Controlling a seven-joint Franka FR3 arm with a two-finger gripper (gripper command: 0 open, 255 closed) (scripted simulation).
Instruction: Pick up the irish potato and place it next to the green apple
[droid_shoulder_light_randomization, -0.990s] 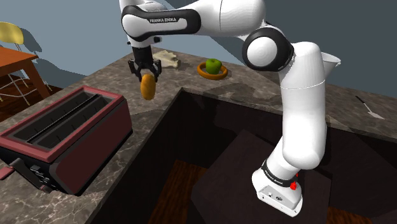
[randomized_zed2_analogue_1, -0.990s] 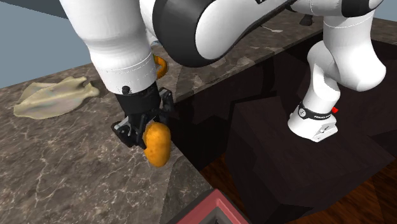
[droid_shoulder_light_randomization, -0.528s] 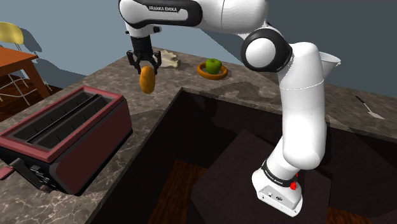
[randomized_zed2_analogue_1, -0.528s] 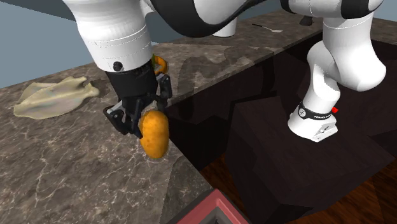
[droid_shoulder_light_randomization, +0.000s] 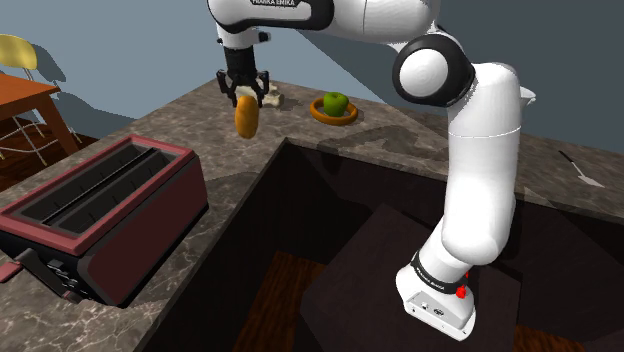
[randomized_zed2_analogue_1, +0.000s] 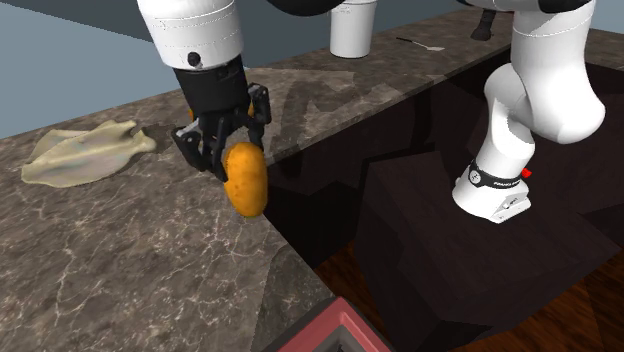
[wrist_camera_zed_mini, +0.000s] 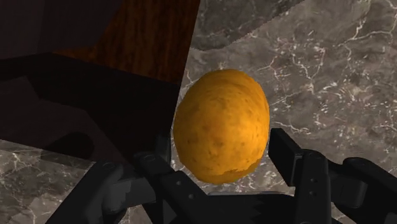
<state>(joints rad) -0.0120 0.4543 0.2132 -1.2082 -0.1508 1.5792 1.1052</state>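
In the upper middle of the shoulder view, the black gripper (droid_shoulder_light_randomization: 245, 92) hangs above the marbled counter (droid_shoulder_light_randomization: 400, 145) with the potato (droid_shoulder_light_randomization: 246, 117) clasped by its top end, most of its orange-brown body dangling below the tips. The wrist view shows the fingers (wrist_camera_zed_mini: 283, 153) closed in on either side of the potato and pressing its flanks, with nothing else between them. The green apple (droid_shoulder_light_randomization: 335, 102) sits in a shallow orange dish (droid_shoulder_light_randomization: 318, 115) to the right in that view, near but clearly apart from the potato, and a pale crumpled cloth (droid_shoulder_light_randomization: 270, 96) lies just behind the gripper. In the second exterior view the potato hovers close to the counter's edge, beside a dark sunken recess (randomized_zed2_analogue_1: 400, 200). The step in hand looks like the carry toward the apple. The grip is high on a rounded thing, so a smooth, unhurried sweep seems wise; a jerk could let it pivot or slip. It is best carried over the counter, not over the recess, and high enough to pass the dish's rim. I would aim for bare stone just beside the dish — not on it — and lower the potato until it touches before opening the fingers, since its shape suggests it will roll if dropped.
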